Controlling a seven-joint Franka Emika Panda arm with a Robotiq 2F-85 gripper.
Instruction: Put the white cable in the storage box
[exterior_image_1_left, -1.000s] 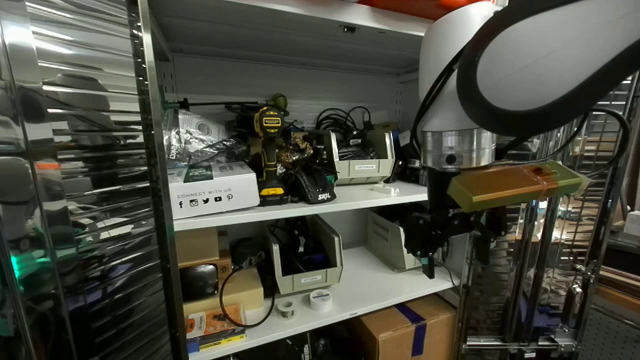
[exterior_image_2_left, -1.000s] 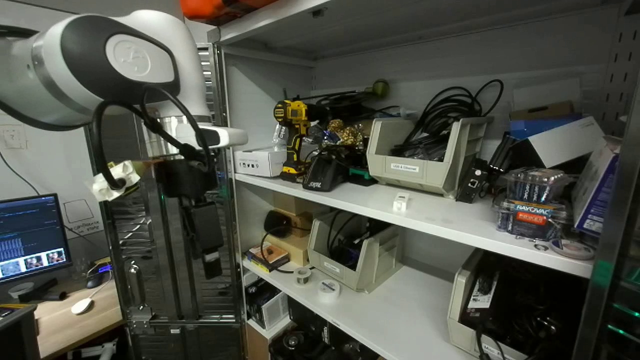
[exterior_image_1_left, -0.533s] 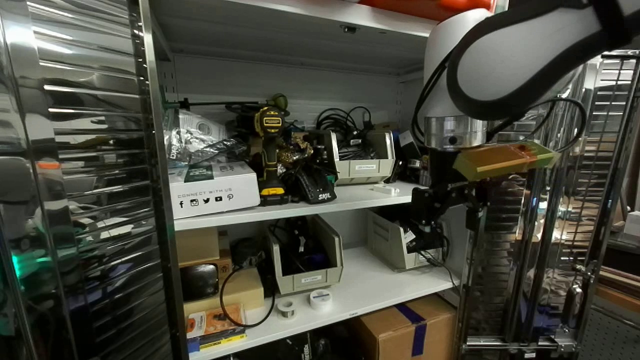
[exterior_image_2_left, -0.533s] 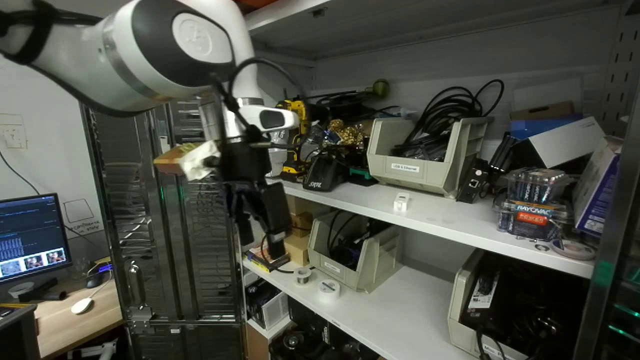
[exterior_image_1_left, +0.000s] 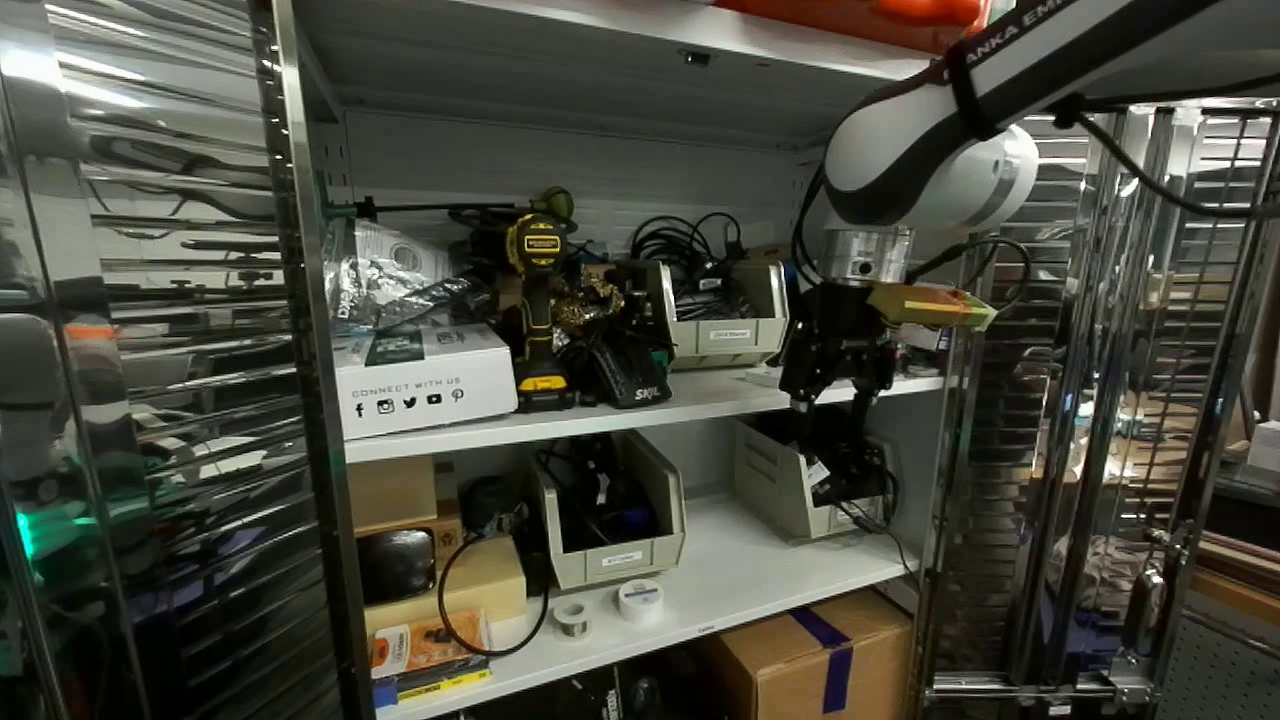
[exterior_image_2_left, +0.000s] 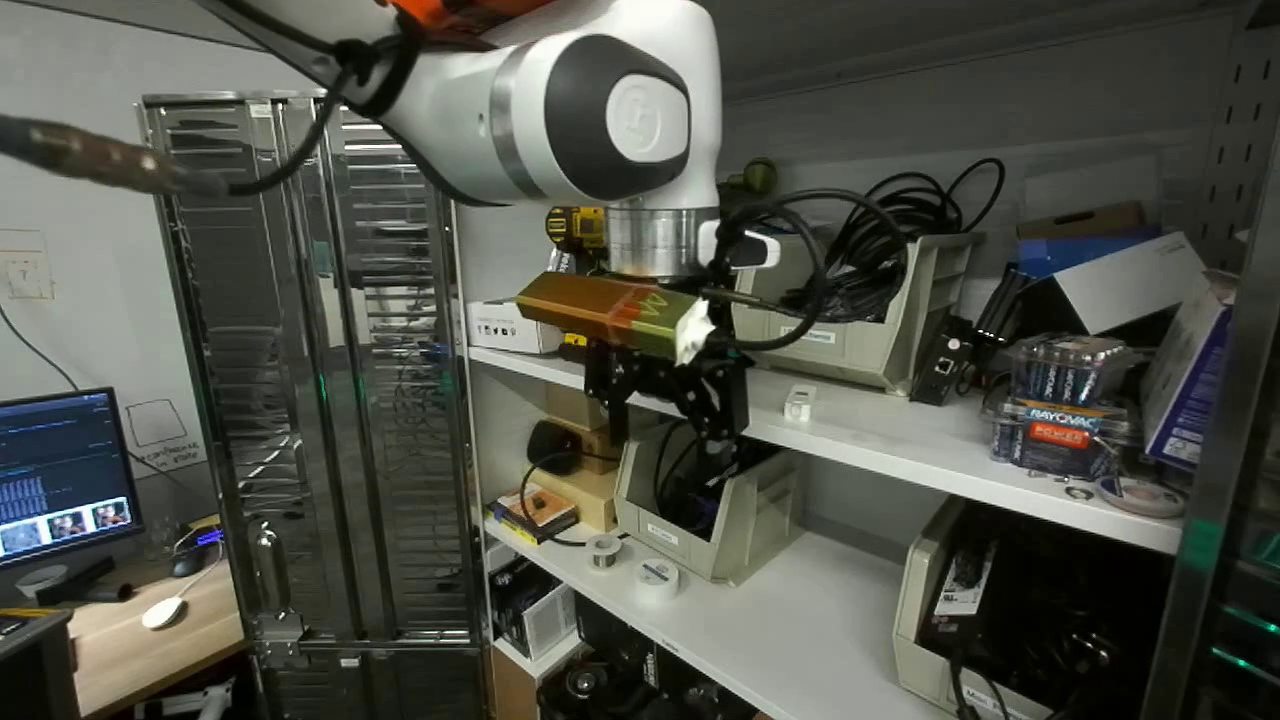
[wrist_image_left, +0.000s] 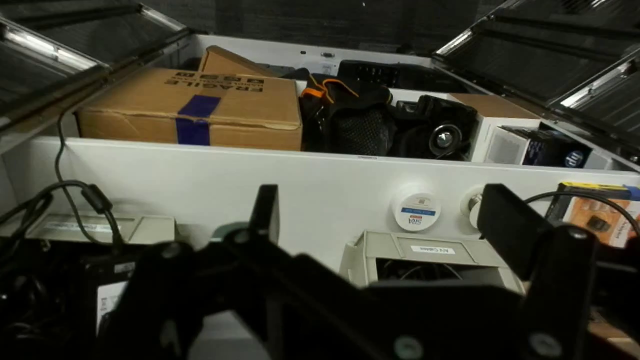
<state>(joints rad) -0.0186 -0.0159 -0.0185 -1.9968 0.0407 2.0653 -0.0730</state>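
While the claw (exterior_image_1_left: 831, 405) hangs spread in an exterior view, we judge the approach step to be in hand. In an exterior view, we find a small white item (exterior_image_2_left: 800, 403), possibly the white cable, on the upper counter (exterior_image_2_left: 900, 435) before a storage box (exterior_image_2_left: 860, 356), likely the target. In the wrist view, the fingers (wrist_image_left: 507, 227) pinch nothing; next, we should bring the claw to the item.

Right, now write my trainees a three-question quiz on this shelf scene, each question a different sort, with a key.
1. True or false: the gripper stands open, holding nothing.
2. Choose: the black-and-yellow drill shares its shelf with (a) the bin labelled A/V Cables, (b) the white box with social-media icons, (c) the computer monitor.
3. Fill in: in the wrist view, the taped cardboard box is printed ____.
Key: 1 true; 2 b; 3 FRAGILE.
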